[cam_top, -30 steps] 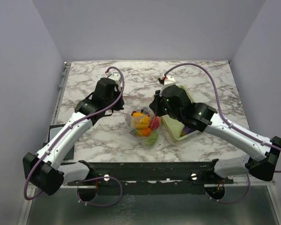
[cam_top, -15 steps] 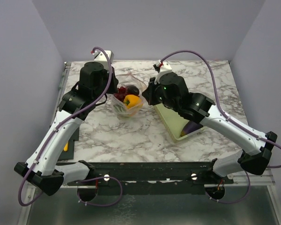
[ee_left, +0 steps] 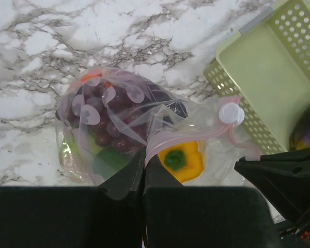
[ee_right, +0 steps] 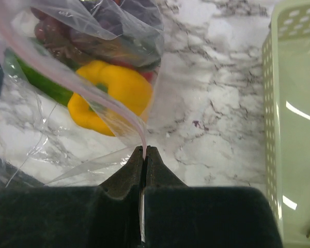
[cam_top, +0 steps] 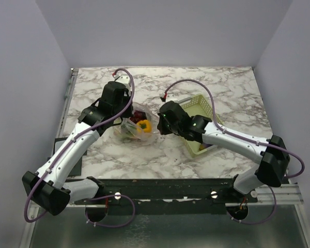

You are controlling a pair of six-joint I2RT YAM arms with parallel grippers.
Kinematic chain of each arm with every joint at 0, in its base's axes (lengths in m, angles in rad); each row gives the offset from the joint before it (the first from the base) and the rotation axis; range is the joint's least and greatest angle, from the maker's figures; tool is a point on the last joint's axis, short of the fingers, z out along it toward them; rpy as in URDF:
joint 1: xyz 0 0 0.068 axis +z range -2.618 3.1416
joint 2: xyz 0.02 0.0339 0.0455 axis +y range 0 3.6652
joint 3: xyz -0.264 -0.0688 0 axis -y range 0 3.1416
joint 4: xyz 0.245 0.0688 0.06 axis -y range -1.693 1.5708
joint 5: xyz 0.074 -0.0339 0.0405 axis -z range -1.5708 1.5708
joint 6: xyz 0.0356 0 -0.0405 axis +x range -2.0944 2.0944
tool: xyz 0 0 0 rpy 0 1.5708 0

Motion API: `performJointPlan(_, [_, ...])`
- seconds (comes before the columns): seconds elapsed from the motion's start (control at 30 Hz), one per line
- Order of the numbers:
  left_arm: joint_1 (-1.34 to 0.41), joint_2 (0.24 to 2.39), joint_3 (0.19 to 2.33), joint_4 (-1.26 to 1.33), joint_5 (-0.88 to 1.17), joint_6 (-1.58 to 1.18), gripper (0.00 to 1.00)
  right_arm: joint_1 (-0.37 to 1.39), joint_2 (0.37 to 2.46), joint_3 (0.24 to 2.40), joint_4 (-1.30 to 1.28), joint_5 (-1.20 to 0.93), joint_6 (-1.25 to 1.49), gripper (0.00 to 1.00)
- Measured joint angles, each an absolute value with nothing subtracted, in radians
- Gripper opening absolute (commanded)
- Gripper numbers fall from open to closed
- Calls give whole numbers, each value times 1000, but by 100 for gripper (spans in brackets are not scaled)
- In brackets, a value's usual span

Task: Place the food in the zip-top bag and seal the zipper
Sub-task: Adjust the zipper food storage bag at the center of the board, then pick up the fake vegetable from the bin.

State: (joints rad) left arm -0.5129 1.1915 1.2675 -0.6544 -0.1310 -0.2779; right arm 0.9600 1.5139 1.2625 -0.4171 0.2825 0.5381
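Note:
The clear zip-top bag [cam_top: 137, 125] rests on the marble between my two arms. It holds food: a yellow pepper [ee_left: 184, 161], dark red grapes [ee_left: 111, 126] and something green [ee_left: 107, 161]. The pinkish zipper [ee_left: 172, 139] runs along its mouth. My left gripper [ee_left: 144, 155] is shut on the left end of that strip. My right gripper [ee_right: 144, 150] is shut on the zipper [ee_right: 127, 119] at the other end, with the yellow pepper [ee_right: 113, 93] just beyond it. From above, the left gripper [cam_top: 125, 115] and right gripper [cam_top: 158, 123] flank the bag.
The yellow-green mesh basket [cam_top: 197, 109] stands just right of the bag, under my right forearm. A purple eggplant [ee_left: 306, 133] lies in it. A round white tab [ee_left: 231, 113] sits on the bag's strip. Grey walls enclose the table.
Both arms carried the bag from the table's front centre up and back-left, then lowered it. It now rests further back and left than a second ago. Both grippers stayed shut.

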Motion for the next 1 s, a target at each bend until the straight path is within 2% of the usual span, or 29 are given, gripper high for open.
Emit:
performJointPlan(0.23, [-525,1192,1217,-594,-64,-294,0,960,1494,1209,-417,279,575,2])
performJointPlan(0.3, [-526,1192,1215,-570,-49,-296,0,960,1466,1209,-416,280,576,11])
performJointPlan(0.43, [-526,1192,1208,-526,-19,-296,0,960,1398,1209,-416,286,581,41])
performJointPlan(0.5, [-526,1192,1198,-509,-6,-298,0,960,1368,1211,-417,290,579,48])
performJointPlan(0.73, [-527,1183,1111,-448,19,-303,0,960,1275,1224,-460,346,575,62])
performJointPlan(1.0, [-527,1139,1077,-419,23,-303,0,954,1184,1254,-604,529,567,76])
